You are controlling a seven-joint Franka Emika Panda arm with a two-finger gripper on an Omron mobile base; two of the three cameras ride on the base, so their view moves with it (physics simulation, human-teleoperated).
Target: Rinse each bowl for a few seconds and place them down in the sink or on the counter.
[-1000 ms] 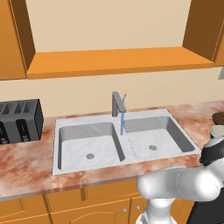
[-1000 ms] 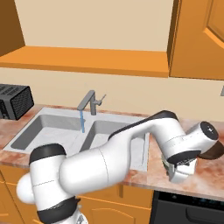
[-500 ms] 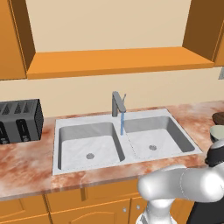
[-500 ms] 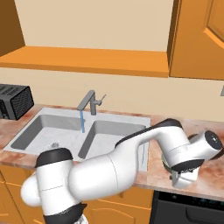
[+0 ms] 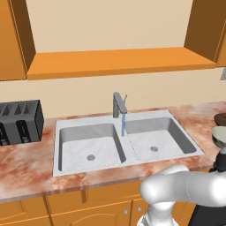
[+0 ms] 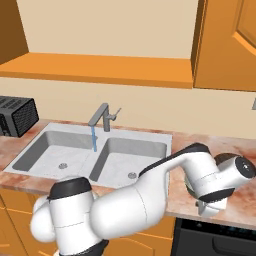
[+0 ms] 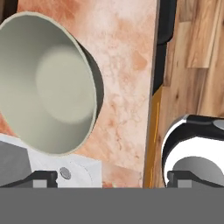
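Note:
The pale cream-green bowl (image 7: 46, 83) with its dark grey outside stands upright on the reddish marbled counter (image 7: 124, 65), up and left of my gripper (image 7: 116, 179). The gripper is open, with nothing between its widely spaced tips, and the bowl lies beyond the left tip. In the left base view the same bowl (image 5: 219, 134) sits at the far right edge, with the dark brown bowl (image 5: 220, 118) just behind it. Water runs from the grey faucet (image 5: 118, 103) onto the divider between the two basins of the sink (image 5: 101, 150). My hand (image 6: 220, 182) hovers over the counter right of the sink (image 6: 65, 150).
A black toaster (image 5: 20, 121) stands on the counter left of the sink. The counter's front edge (image 7: 153, 109) runs close beside the bowl, with wooden floor (image 7: 192, 52) below it. A dark appliance front (image 6: 215, 240) sits under the counter at the right.
My hand has shifted slightly right and lower, beside the pale bowl. The bowls stay put and the water keeps running.

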